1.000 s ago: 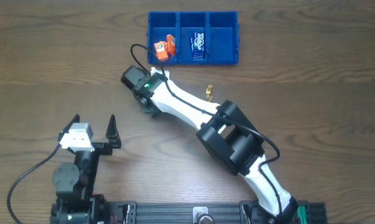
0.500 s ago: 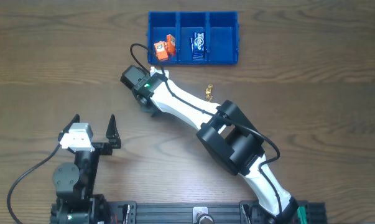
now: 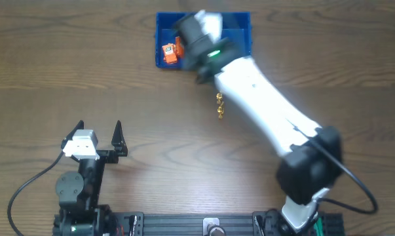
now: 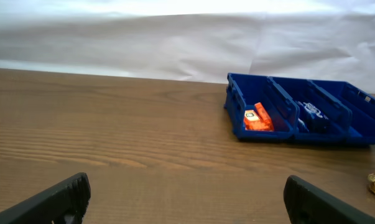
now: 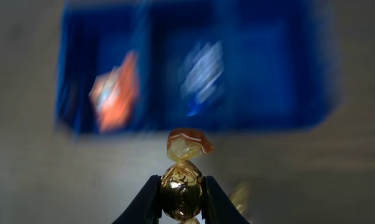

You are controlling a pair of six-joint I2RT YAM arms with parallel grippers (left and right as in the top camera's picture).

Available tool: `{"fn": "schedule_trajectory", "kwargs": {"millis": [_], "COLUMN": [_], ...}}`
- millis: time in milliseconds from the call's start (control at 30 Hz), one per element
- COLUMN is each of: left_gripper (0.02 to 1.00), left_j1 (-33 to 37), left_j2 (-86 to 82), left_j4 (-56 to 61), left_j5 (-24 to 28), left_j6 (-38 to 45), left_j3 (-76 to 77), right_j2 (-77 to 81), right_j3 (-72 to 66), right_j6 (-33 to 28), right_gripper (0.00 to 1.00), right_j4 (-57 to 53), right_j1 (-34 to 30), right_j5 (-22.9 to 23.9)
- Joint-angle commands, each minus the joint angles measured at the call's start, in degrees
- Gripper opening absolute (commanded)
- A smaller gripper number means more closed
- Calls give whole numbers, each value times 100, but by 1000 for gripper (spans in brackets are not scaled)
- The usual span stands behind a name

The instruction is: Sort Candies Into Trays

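Gold foil shows at the right gripper (image 5: 182, 200): its two fingers are clamped on a gold-wrapped candy (image 5: 182, 179), whose twisted wrapper end stands above them. The gripper hangs lifted at the near side of the blue tray (image 5: 69, 74). The right wrist view is too blurred to tell which compartment, if any, lies directly under the candy.

Tray contents as found:
- Left compartment: orange candies (image 4: 257, 118).
- Middle compartment: a blue candy (image 4: 311, 112).
- Right compartment: nothing visible in it from the left wrist view.

The tray stands at the far side of the wooden table (image 3: 53, 65), a little right of centre. Near of the tray, beside the right arm, loose gold candies (image 3: 221, 105) lie on the wood. There appear to be two, close together.

The left gripper (image 3: 99, 124) sits at the near left, well apart from tray and candies. Its fingers are spread wide with nothing between them.

Assessment: the sort is partly complete. Orange and blue pieces are binned by kind. The gold kind is outstanding, with one piece in hand but not released and the loose pieces not yet collected. The vacant right compartment is the likely destination.
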Motion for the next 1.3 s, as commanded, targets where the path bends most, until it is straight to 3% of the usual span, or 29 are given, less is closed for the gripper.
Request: {"fn": "schedule_trajectory", "kwargs": {"millis": [33, 733, 767, 800, 833, 900, 933, 1167, 1300], "left_gripper": [998, 998, 998, 998, 998, 998, 996, 996, 998], "left_j1": [24, 24, 24, 24, 24, 24, 24, 24, 24], "left_j2": [-37, -37, -37, -37, -37, -37, -37, -37, -37], "left_j4": [-195, -195, -197, -195, -195, -195, -195, -195, -195], "left_j5": [125, 125, 122, 125, 125, 125, 125, 125, 125], "left_j6": [83, 83, 83, 83, 83, 83, 83, 85, 85], "left_j3": [-109, -109, -109, -109, -109, -109, -109, -109, -109], "right_j2": [262, 1145, 1145, 1145, 1145, 1145, 1145, 782, 101], "right_j3": [-31, -31, -31, -31, -31, -31, -31, 129, 129], "right_j6": [-1025, -1134, -1137, -1137, -1137, -1137, -1137, -835, -636], "right_gripper": [115, 189, 231, 345, 579, 947, 1000, 1000, 1000], "right_j4": [177, 975, 975, 973, 966, 960, 953, 105, -977], "right_j1": [-610, -986, -986, -986, -986, -986, -986, -986, -859], "right_j5": [179, 162, 160, 160, 160, 157, 160, 157, -492]}}
